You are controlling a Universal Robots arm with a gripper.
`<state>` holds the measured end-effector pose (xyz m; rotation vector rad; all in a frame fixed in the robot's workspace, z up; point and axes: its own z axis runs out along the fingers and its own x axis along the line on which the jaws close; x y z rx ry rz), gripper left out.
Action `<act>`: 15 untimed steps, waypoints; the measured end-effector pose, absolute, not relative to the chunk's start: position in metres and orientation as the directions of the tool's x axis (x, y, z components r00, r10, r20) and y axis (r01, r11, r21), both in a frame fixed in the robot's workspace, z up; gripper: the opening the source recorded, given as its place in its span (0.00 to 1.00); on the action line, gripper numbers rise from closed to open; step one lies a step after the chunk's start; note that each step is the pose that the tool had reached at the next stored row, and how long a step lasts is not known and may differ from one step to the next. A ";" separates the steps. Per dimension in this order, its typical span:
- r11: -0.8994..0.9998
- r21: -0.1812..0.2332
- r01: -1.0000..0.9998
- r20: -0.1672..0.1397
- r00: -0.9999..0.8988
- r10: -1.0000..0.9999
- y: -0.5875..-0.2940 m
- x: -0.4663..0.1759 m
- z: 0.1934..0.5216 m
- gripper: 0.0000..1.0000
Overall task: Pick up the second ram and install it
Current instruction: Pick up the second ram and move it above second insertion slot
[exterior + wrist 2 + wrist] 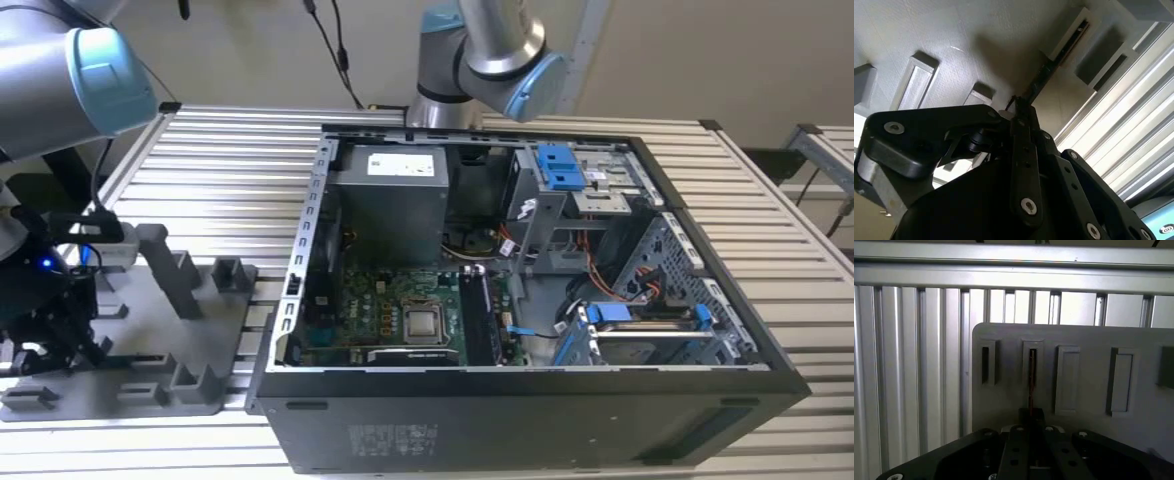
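The end effector [1031, 416] grips the second ram [1031, 377], fingers nearly closed on its near end. The board extends straight ahead, edge-up in the grey holder [1089, 335].

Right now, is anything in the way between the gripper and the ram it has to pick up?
Nothing visible is. In the first wrist view the gripper sits right at the near end of the second ram, which stands on edge in a slot of the grey holder, with no other part between them.

Near end of the second ram [1031, 372] — hidden inside the tool [1031, 416], itself edge-cropped.
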<state>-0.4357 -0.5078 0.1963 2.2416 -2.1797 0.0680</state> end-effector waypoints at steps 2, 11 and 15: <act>-0.028 -0.020 -0.999 0.041 0.027 -0.999 -0.508 -0.436 0.196 0.14; -0.028 -0.020 -0.999 0.041 0.028 -0.999 -0.508 -0.436 0.198 0.14; -0.028 -0.020 -0.999 0.041 0.028 -0.999 -0.508 -0.436 0.204 0.14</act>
